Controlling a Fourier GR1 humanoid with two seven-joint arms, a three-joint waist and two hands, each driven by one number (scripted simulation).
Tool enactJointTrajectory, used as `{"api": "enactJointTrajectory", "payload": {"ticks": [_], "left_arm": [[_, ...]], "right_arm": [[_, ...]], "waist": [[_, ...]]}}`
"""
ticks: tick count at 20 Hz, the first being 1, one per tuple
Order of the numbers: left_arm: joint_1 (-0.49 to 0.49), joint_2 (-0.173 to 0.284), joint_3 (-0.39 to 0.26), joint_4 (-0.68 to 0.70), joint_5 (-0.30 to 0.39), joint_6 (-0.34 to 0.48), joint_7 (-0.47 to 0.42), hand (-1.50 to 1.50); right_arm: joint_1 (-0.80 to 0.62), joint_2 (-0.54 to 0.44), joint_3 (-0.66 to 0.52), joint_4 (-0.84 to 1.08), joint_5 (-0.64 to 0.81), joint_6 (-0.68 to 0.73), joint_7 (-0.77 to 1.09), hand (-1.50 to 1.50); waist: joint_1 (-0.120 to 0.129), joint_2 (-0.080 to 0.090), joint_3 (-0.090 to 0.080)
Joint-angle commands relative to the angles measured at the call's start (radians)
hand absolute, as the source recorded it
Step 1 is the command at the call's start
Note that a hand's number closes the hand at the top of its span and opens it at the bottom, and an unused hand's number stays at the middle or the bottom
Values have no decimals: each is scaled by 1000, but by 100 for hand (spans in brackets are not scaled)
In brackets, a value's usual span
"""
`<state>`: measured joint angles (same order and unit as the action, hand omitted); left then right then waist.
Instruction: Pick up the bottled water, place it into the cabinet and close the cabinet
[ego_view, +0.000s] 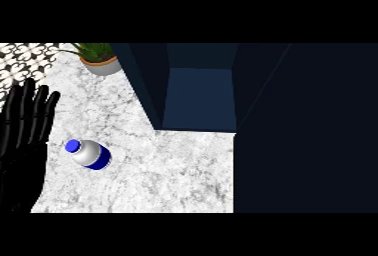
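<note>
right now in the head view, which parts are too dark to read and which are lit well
Head view: the marble counter is brightly lit, and the bottled water stands out, its blue cap clear. The cabinet is deep navy, with its right side nearly black and without detail. The left hand is a black shape at the left edge, fingers straight. The potted plant is lit.

No text, label, brand, number or sign can be read anywhere in the frame. The water bottle (89, 153) at the lower left shows only a plain blue cap and a blue band on its grey body, with no lettering that can be made out.
</note>
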<state>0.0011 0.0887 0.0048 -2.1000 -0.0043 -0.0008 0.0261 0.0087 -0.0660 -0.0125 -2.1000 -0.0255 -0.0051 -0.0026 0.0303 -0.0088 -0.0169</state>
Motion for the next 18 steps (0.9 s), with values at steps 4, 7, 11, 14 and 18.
{"api": "enactJointTrajectory", "payload": {"ticks": [4, 7, 11, 14, 18], "left_arm": [[102, 125, 229, -48, 263, -167, -57, -150], [171, 97, 226, 47, 428, -234, -14, -150], [247, 166, 337, -7, 606, -314, 47, -150], [209, 174, 338, -32, 629, -276, 125, -150], [305, 169, 396, -127, 707, -292, 183, -150]], "right_arm": [[169, 6, 83, -184, 59, 18, 38, -150], [161, -32, 139, -120, -38, 131, 56, -150], [228, -31, 174, -198, -41, 145, 68, -150], [221, 7, 280, -332, 23, 80, 231, -150], [251, 23, 363, -361, 118, 63, 237, -150]], "waist": [[-31, 5, 16], [-13, 5, 15], [-22, 5, 16], [-29, 6, 16], [-27, 6, 17]]}}
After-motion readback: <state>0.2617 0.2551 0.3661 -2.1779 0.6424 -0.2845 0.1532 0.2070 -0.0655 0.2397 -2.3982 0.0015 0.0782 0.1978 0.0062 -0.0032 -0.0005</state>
